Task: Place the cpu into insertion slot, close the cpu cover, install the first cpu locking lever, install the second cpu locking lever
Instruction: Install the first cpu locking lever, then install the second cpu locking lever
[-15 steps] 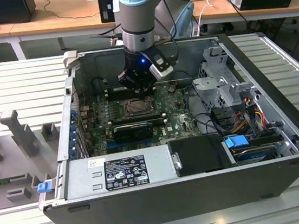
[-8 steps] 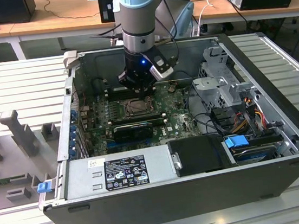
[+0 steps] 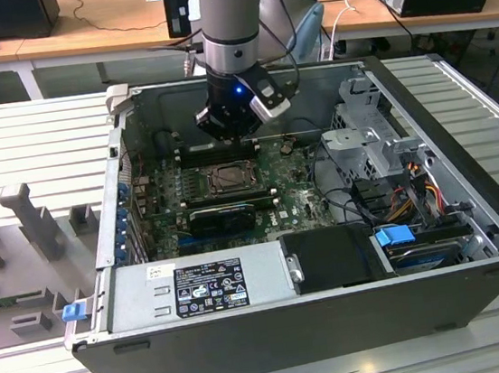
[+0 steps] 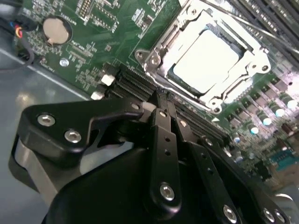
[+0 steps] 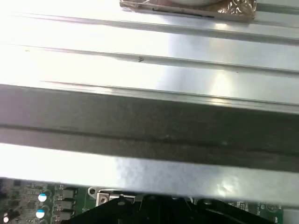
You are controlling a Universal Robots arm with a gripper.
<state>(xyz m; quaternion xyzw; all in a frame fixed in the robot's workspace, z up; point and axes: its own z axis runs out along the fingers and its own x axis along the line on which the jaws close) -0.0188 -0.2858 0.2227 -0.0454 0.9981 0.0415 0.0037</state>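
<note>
One arm hangs over the open computer case (image 3: pixel 471 214), its gripper (image 3: pixel 229 134) just above the far edge of the green board (image 3: pixel 297 201). In the second wrist view the two black fingers (image 4: pixel 163 140) lie pressed together with nothing between them, their tips over the long black memory slots (image 4: pixel 140 86) just beside the socket. The cpu (image 4: pixel 208 60) sits in the slot (image 4: pixel 156 58), its pale metal face showing through the square cut-out of the cover (image 4: pixel 254 44), which lies flat over it. In the exterior view the slot (image 3: pixel 228 178) is near the middle of the board, just nearer than the gripper, with a black card (image 3: pixel 221 217) nearer still. A round coin cell (image 4: pixel 55 29) sits on the board well apart from the socket. Whether the levers are latched, I cannot tell. The first wrist view looks along a ribbed metal surface (image 5: pixel 149 51) and the case's wall.
</note>
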